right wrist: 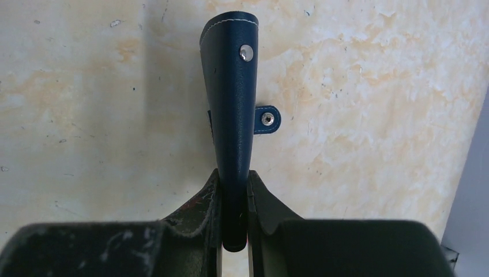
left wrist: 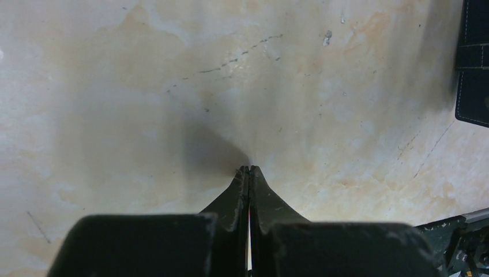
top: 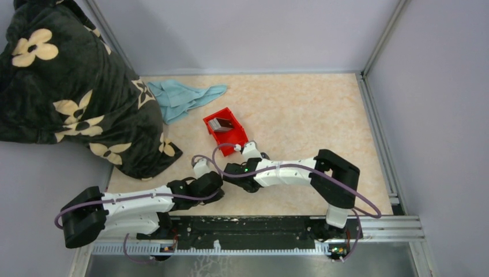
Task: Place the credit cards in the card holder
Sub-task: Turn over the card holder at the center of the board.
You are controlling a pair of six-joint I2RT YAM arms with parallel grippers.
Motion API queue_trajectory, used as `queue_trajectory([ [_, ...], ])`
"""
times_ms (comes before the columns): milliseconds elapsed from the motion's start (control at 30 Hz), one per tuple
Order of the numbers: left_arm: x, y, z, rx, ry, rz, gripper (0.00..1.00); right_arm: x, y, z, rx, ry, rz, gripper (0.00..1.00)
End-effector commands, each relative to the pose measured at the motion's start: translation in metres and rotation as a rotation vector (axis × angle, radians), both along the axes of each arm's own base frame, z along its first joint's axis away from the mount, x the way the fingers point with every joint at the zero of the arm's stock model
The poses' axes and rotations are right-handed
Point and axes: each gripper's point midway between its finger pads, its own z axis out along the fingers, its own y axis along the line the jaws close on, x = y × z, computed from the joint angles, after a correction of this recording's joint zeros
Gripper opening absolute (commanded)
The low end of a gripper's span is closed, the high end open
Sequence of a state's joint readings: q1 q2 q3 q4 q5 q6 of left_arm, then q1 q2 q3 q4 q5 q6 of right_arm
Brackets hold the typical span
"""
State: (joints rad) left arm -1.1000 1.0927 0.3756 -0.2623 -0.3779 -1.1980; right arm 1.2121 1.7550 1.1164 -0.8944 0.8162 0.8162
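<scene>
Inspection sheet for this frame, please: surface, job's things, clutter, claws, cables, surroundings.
Surface: beige marbled tabletop, scuffed, with fine scratches.
Job's things: navy card holder pinched at one edge, snap undone; credit cards stacked in the red bin.
Clutter: light blue cloth; dark floral blanket at the table's left side.
Claws: left claw shut, empty; right claw shut on the card holder.
Cables: purple cables looped along both arms.
Surroundings: grey walls; metal frame rails.
</scene>
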Motion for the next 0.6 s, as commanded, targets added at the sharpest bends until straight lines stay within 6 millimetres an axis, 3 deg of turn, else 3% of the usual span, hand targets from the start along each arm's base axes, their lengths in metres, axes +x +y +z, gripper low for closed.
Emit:
queue_trajectory([
  [0, -0.019, 0.045, -0.029, 0.167, 0.070, 0.024, 0.00, -0.003, 0.031, 0.005, 0.032, -0.041, 0.031, 0.13],
  [33, -0.019, 0.045, -0.030, 0.168, 0.070, 0.024, 0.00, -0.006, 0.037, 0.002, 0.039, -0.034, 0.041, 0.16],
  [100, -0.020, 0.046, -0.031, 0.169, 0.074, 0.025, 0.00, -0.012, 0.050, 0.000, 0.063, -0.023, 0.062, 0.32],
  [200, -0.020, 0.046, -0.032, 0.171, 0.078, 0.027, 0.00, -0.020, 0.067, 0.000, 0.114, -0.003, 0.092, 0.45],
  [567, -0.021, 0.044, -0.034, 0.178, 0.092, 0.027, 0.00, -0.042, 0.095, 0.030, 0.233, -0.026, 0.164, 0.49],
])
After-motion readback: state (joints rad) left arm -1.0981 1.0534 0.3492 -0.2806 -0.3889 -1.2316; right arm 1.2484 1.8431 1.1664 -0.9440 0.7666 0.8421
